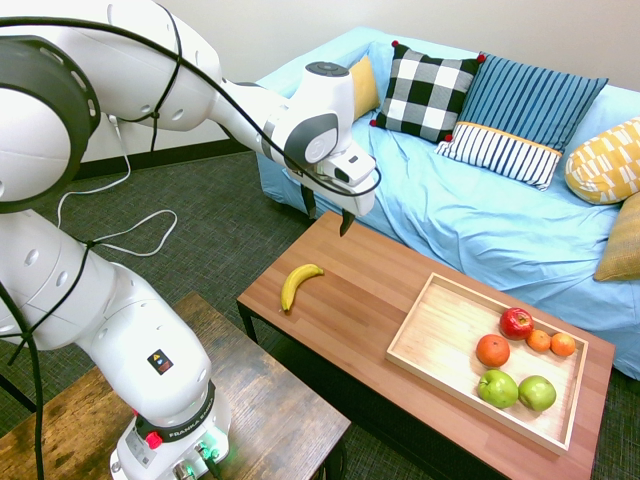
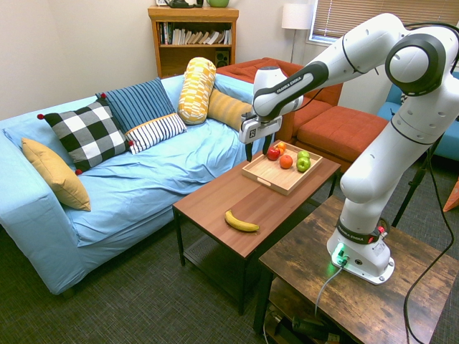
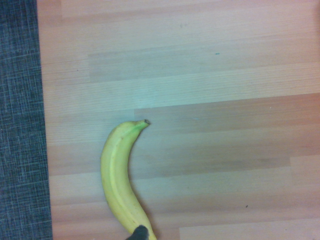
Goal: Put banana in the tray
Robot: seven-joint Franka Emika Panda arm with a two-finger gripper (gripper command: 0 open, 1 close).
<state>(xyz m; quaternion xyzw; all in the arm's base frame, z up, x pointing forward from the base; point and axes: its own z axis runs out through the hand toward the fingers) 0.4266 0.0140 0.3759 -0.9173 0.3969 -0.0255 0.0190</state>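
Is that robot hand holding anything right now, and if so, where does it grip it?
Nothing is held: the gripper is open, and the banana lies on the wooden table.

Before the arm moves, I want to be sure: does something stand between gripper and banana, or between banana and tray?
Nothing visible stands between the gripper and the banana, nor along the tabletop to the wooden tray; only its low rim must be cleared.

Before you, a blue-draped sofa (image 1: pixel 440 190) against a pale wall (image 2: pixel 43 64), dark grey carpet (image 2: pixel 93 301) underfoot, your reddish-brown coffee table (image 2: pixel 208 204), a wooden bookcase (image 2: pixel 192 51), an orange sofa (image 2: pixel 333 132), a white-shaded lamp (image 2: pixel 296 16), a blinded window (image 2: pixel 358 21).
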